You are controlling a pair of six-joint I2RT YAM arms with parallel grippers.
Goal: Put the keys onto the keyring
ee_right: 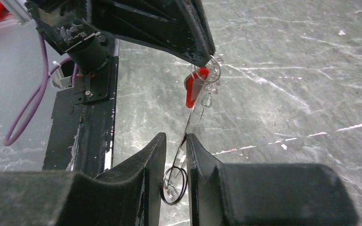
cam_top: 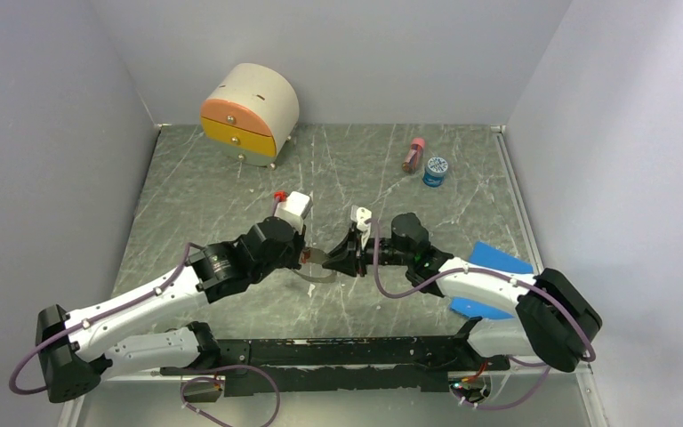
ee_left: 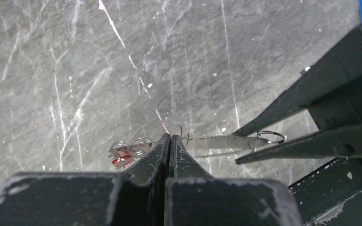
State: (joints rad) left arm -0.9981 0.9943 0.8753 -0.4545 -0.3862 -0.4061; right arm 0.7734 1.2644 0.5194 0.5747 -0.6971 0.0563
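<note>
Clamping the keyring (ee_left: 217,141), left end effector (ee_left: 170,138) at one side; right end effector (ee_left: 238,148) clamped opposite.

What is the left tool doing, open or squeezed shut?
Shut. In the left wrist view the left tool has its fingers pressed together with no gap, pinching the wire rings of the keys.

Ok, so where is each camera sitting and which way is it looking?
Top external: up high behind the arms, looking down on the table; both arms, left hand and right hand show.
Left wrist: on the left arm, looking past its shut fingers at the right hand.
Right wrist: on the right arm, looking past its fingers at the left hand.
Both wrist views share the red-tagged keys.
</note>
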